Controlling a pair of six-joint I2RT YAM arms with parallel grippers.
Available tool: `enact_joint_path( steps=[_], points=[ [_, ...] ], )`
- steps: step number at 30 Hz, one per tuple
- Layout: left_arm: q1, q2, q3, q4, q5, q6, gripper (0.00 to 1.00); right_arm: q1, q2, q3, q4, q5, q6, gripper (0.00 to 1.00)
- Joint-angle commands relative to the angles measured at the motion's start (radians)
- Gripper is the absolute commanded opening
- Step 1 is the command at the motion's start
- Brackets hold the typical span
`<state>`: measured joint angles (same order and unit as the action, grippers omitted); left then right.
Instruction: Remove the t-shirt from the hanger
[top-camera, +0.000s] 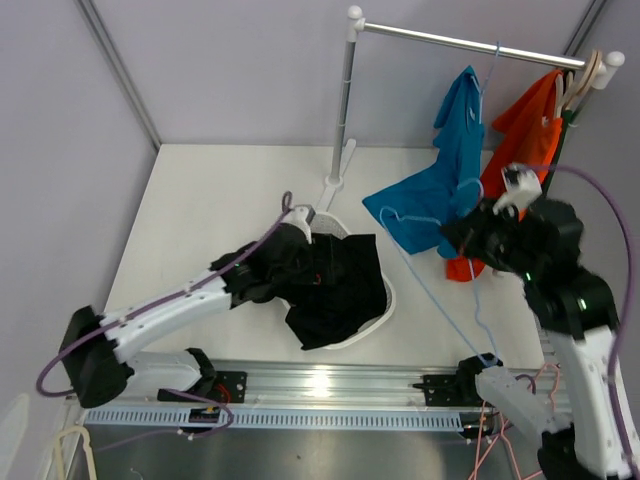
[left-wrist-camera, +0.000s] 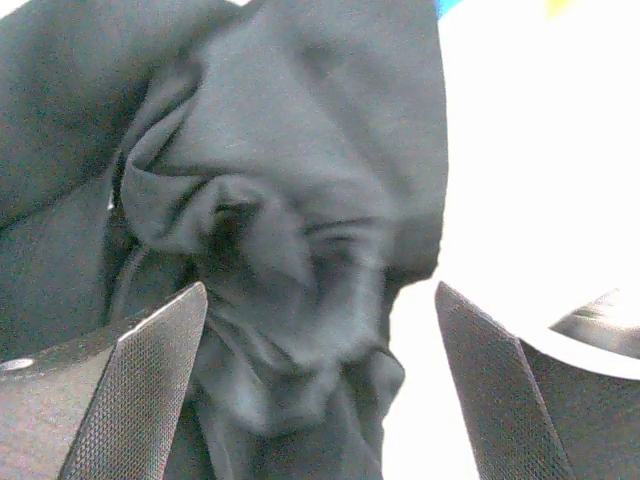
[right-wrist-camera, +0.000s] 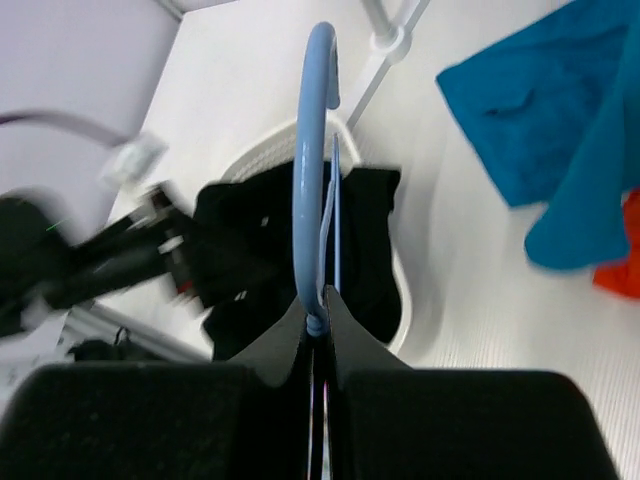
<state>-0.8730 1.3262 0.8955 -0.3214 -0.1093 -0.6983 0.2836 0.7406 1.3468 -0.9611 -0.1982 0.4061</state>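
Note:
A black t-shirt (top-camera: 335, 290) lies crumpled in a white basket (top-camera: 388, 300) at the table's middle. My left gripper (top-camera: 305, 262) is open just above it. In the left wrist view its fingers (left-wrist-camera: 160, 370) stand wide apart over the folds of the black t-shirt (left-wrist-camera: 290, 200), holding nothing. My right gripper (top-camera: 462, 238) is shut on a bare light-blue wire hanger (top-camera: 440, 300). In the right wrist view the hanger's hook (right-wrist-camera: 312, 150) rises from between the closed fingertips of the right gripper (right-wrist-camera: 320, 310), above the black t-shirt (right-wrist-camera: 250, 250) and the basket (right-wrist-camera: 415, 290).
A blue t-shirt (top-camera: 440, 190) hangs from the metal rail (top-camera: 470, 42) and trails onto the table. An orange shirt (top-camera: 525, 120) hangs beside it at the right. The rail's white stand pole (top-camera: 345, 110) rises behind the basket.

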Motion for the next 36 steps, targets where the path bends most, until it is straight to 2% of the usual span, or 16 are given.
enact_joint_path(
  steps=[1,4,9,10,14,19,25,30,33,36],
  points=[
    [-0.02,-0.206,0.106,-0.137,-0.085,0.077,1.0,-0.003,0.198,0.063,0.271,0.048,-0.059,0.0],
    [-0.014,-0.223,0.209,-0.232,-0.131,0.117,1.0,0.002,0.394,0.176,0.37,0.115,-0.088,0.0],
    [0.019,-0.209,0.122,-0.179,-0.034,0.123,1.0,0.015,0.699,0.477,0.415,0.288,-0.164,0.0],
    [0.02,-0.209,0.106,-0.162,-0.018,0.115,1.0,0.031,0.788,0.583,0.414,0.316,-0.18,0.0],
    [0.019,-0.217,0.025,-0.071,0.016,0.085,1.0,0.051,0.953,0.787,0.409,0.375,-0.26,0.0],
    [0.019,-0.2,-0.004,-0.055,0.006,0.089,1.0,0.057,1.091,0.942,0.41,0.394,-0.285,0.0],
    [0.019,-0.173,-0.017,-0.03,0.014,0.092,0.99,0.055,1.341,1.222,0.409,0.45,-0.297,0.0],
    [0.019,-0.176,-0.053,-0.016,0.016,0.088,0.99,0.057,1.441,1.255,0.478,0.482,-0.314,0.0],
    [0.019,-0.189,-0.075,-0.007,0.011,0.086,0.99,0.063,1.419,1.192,0.49,0.5,-0.313,0.0],
    [0.019,-0.193,-0.078,-0.004,0.01,0.086,0.99,0.074,1.324,1.022,0.576,0.523,-0.32,0.0]
  ],
)
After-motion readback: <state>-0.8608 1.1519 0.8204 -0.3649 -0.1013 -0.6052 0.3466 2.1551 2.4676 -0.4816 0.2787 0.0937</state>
